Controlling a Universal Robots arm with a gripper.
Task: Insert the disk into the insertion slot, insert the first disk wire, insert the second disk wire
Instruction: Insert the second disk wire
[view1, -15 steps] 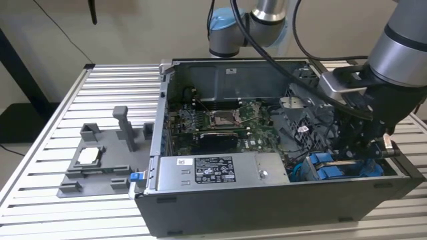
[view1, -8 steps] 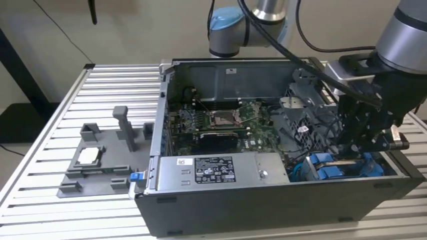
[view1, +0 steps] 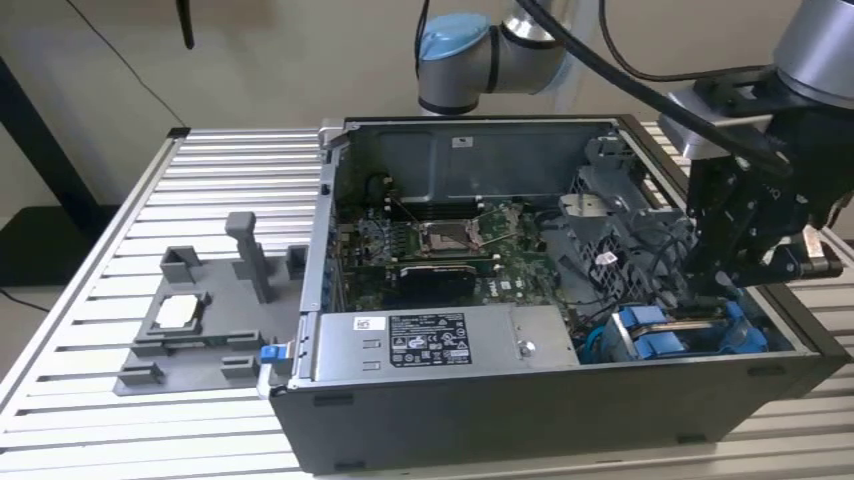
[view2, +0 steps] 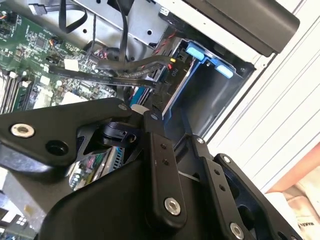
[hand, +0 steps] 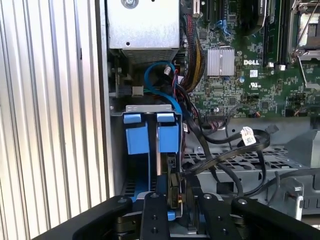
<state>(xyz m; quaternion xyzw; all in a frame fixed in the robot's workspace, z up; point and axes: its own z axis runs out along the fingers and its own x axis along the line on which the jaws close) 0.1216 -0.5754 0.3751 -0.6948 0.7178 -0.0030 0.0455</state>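
Grey fixture (view1: 187, 335) on slatted table (view1: 80, 300), exterior view's left. Open computer case (view1: 534, 400) centre, motherboard (view1: 441, 245) inside. Gripper (view1: 741, 285) low over insertion slot (view1: 687, 330) at right, disk (hand: 159, 165) seated between blue tabs. Finger opening: part open.

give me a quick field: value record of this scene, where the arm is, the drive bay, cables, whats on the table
pincer: low inside the open computer case, at the drive bay
insertion slot: blue rails, in the case corner beside the power-supply box
disk: seems to stand on edge in the bay
black cables: loose, running from the motherboard toward the pincer
grey fixture: on the slatted table, at the exterior view's left
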